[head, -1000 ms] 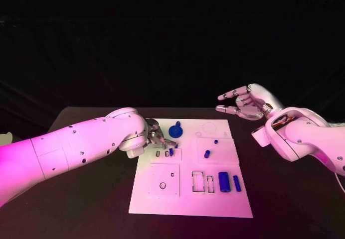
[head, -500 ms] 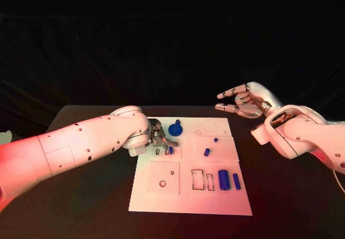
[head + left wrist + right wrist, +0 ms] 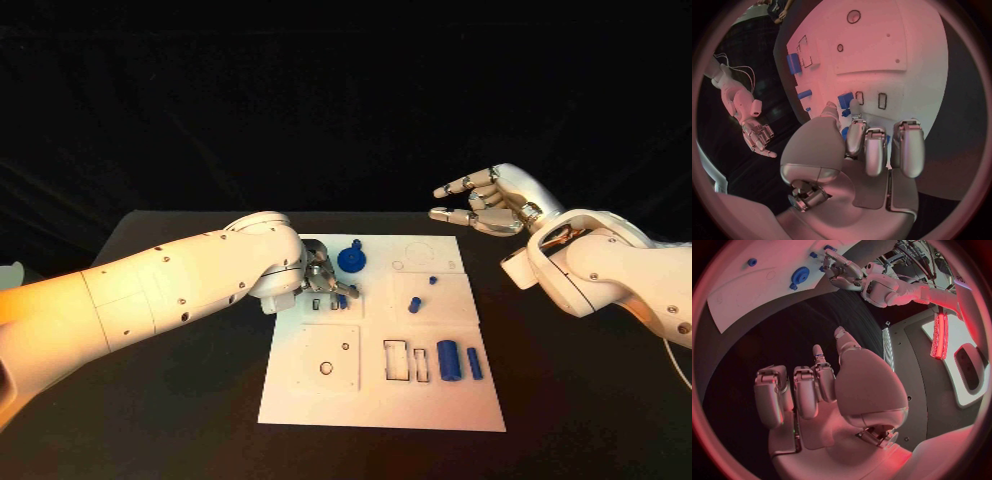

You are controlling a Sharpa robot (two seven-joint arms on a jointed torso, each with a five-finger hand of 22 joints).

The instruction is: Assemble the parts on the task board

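While the white rectangular task board (image 3: 382,395) lies flat on the black worktop (image 3: 173,400), both arms are over the scene as follows.

Left hand: the silver left hand (image 3: 323,284) is low over the board's upper left part, fingers curled downward; its fingertips (image 3: 856,131) are still apart at a small blue peg (image 3: 342,294) next to two small outlined slots. From the left wrist view the thumb and a finger appear still apart around this piece, so I read the hand as not yet gripping it.

Right hand: the silver right hand (image 3: 483,203) hangs in the air beyond the board's far right corner, well apart from every part; its fingers are spread, loosely bent, and nothing is in them.

Round part: a blue round knob-like piece (image 3: 352,262) sits on the board's far edge, just beside the left hand.

Middle parts: a short blue peg (image 3: 415,306) and a tiny blue stud (image 3: 433,283) stand in the square panel right of the left hand.

Near parts: a thick blue cylinder (image 3: 449,362) and a thinner blue bar (image 3: 475,363) lie side by side toward the board's near right, next to two outlined rectangular slots.
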